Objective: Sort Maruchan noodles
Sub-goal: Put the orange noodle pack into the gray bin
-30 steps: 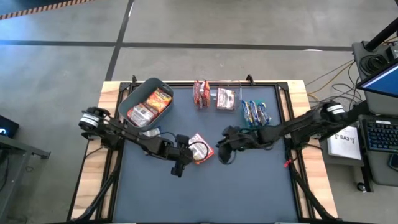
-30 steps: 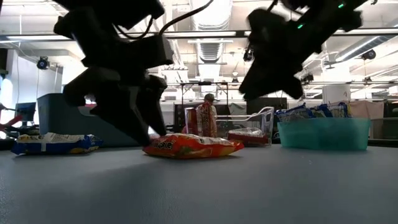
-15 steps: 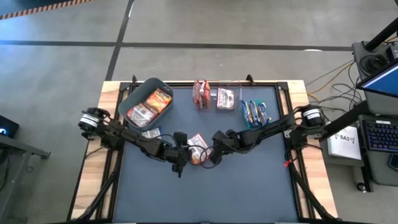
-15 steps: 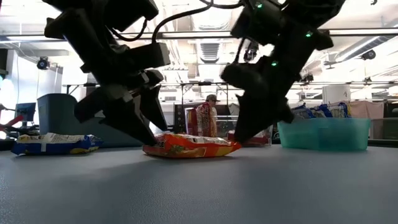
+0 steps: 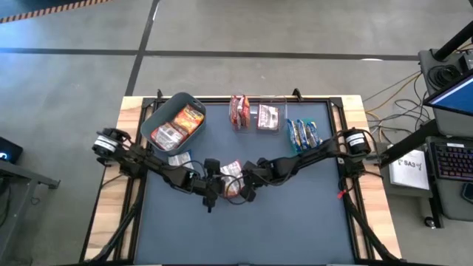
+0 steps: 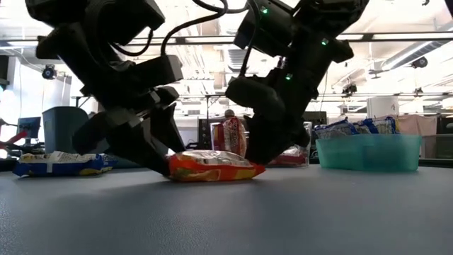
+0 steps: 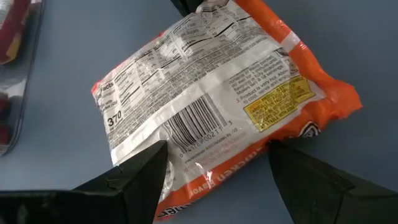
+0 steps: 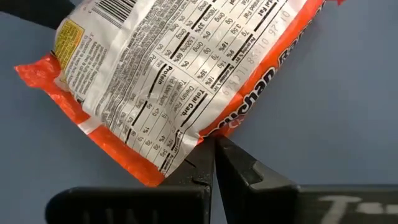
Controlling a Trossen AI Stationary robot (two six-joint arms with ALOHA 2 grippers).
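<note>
An orange-red Maruchan packet (image 5: 231, 182) lies flat on the grey table near its middle, printed back up (image 7: 205, 93). My left gripper (image 5: 211, 191) is low at the packet's left end, open, with a finger on either side of that end (image 7: 216, 146). My right gripper (image 5: 247, 185) is at the packet's right side, fingers shut, tips at its edge (image 8: 214, 140). In the low view both grippers reach down to the packet (image 6: 212, 167), one at each end. My left gripper straddles the packet's orange end (image 7: 205, 186) slanting down from the table's left; I cannot tell whether its fingers (image 7: 140, 177) touch the wrapper. My right gripper has its shut fingertips against the packet's orange side edge (image 8: 205, 134), slanting down from the table's right. The packet lies flat on the table.
A grey bin (image 5: 159, 111) at the far left holds orange and maroon packets. Maroon packets (image 5: 238, 111) stand in a clear bin (image 5: 267, 118), and a green bin (image 5: 303, 133) holds blue ones. One blue packet (image 5: 177, 157) lies near the grey bin. The table's near half is bare mat.
My right gripper has swung from right of centre toward the table's left and come down to the orange packet's right side. The packet has shifted slightly leftward toward my left gripper and turned a little. My left gripper has stayed low at the packet's left end.
</note>
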